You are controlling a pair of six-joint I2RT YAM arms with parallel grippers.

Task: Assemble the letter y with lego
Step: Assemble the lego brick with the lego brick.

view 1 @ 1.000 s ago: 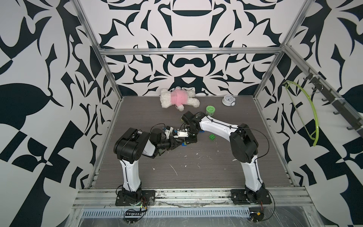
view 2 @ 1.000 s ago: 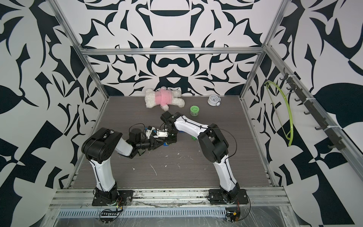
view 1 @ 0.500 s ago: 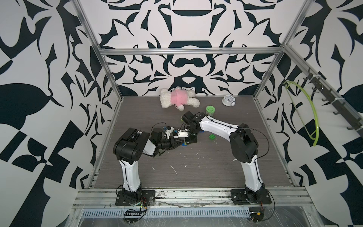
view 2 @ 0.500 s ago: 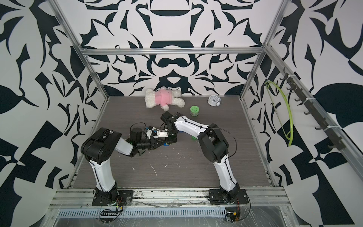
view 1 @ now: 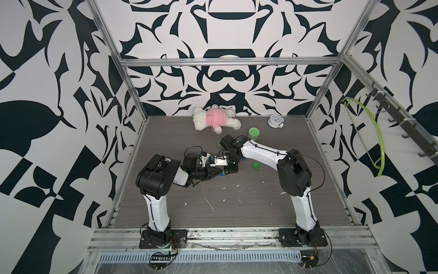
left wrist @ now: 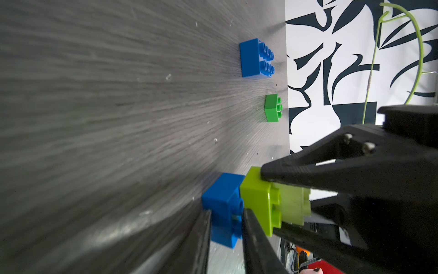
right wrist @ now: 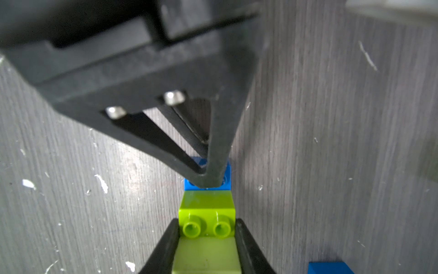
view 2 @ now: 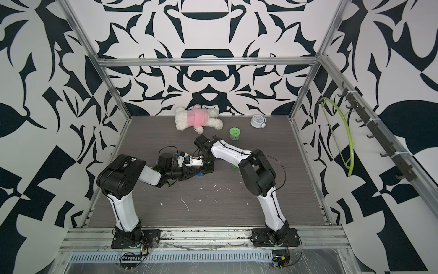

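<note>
Firstly, the reference landmark was the round green plastic tub (view 1: pixel 254 132), standing on the grey woodgrain tabletop (view 1: pixel 237 208).

1. Left gripper (view 1: pixel 218 174): positioned left of the tub and on its robot-base side. Its black jaws were drawn narrow and clamped on the small blue studded brick (left wrist: pixel 221 197), one finger on each side face. The brick sat low against the tabletop; whether it rested on the surface could not be told.

2. Lime green studded brick (left wrist: pixel 256 201): pressed against the studded face of the small blue brick, on the side nearer the tub. A pale yellow studded brick (left wrist: pixel 294 201) was joined to its far end, so the three formed one straight row.

3. Right gripper (right wrist: pixel 206 223): met the left gripper from the tub side. Its jaws were closed on the lime green and pale yellow pair, one finger flanking each side.

4. Wide blue studded brick (left wrist: pixel 251 58): lay loose on the tabletop, closer to the tub than the gripped row, studs up.

5. Dark green studded brick (view 1: pixel 255 165): lay loose on the robot-base side of the tub, almost in line with it, well apart from both grippers.
</note>
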